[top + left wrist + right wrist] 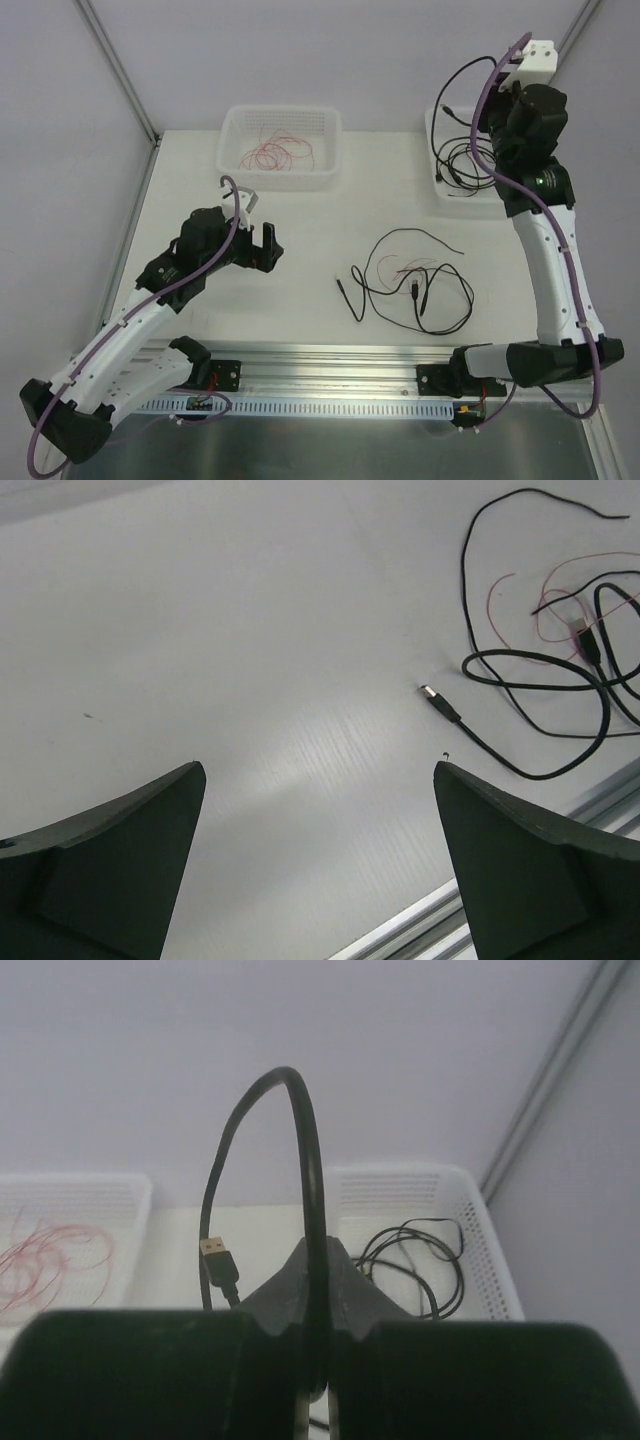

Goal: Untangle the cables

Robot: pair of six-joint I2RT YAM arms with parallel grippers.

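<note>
Your left gripper [318,772] is hanging released over bare table [230,650], its dark fingers [130,830] standing wide apart with nothing between them. It is sitting well left of the tangle [415,285], probably so you can line it up on the barrel plug [435,698] lying at the near end of a black strand.

Your right gripper [316,1265] is clenching a black cable [305,1130], which is arching up over the fingers and dangling a USB plug [215,1250]. It is holding this high over the right basket [485,1260], where other black cables [462,165] are already lying. Red wires [280,152] are resting in the left basket [232,135], so the sorting seems to be going by colour.

You are not seeing where the gripped cable runs below the fingers. The tangle is running off the edge of the left wrist view. Whether its pink wire [489,605] is threading through the black loops or merely lying across them, you cannot tell.
</note>
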